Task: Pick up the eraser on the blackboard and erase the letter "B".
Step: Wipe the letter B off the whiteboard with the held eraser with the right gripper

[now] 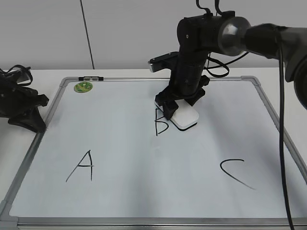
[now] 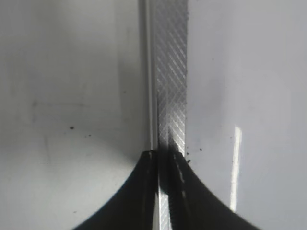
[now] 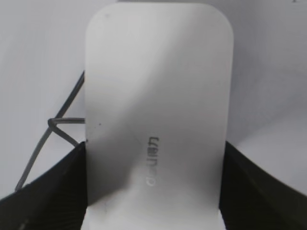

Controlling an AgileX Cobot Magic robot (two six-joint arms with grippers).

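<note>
The white board [image 1: 144, 201] lies flat with black letters A, B and C. My right gripper [image 1: 180, 106] is shut on the white eraser [image 1: 186, 118], which rests on the board over the upper right part of the letter B [image 1: 159, 126]. In the right wrist view the eraser [image 3: 156, 110] fills the frame between the black fingers, and B strokes [image 3: 57, 122] show at its left. My left gripper [image 1: 29, 112] rests off the board's left edge; in the left wrist view its fingers [image 2: 165, 155] are shut over the board's metal frame [image 2: 171, 72].
The letter A [image 1: 81, 166] is at the front left and the letter C [image 1: 235, 173] at the front right. A small round green magnet [image 1: 82, 86] sits near the board's back left corner. A black clip [image 1: 90, 77] is on the back frame.
</note>
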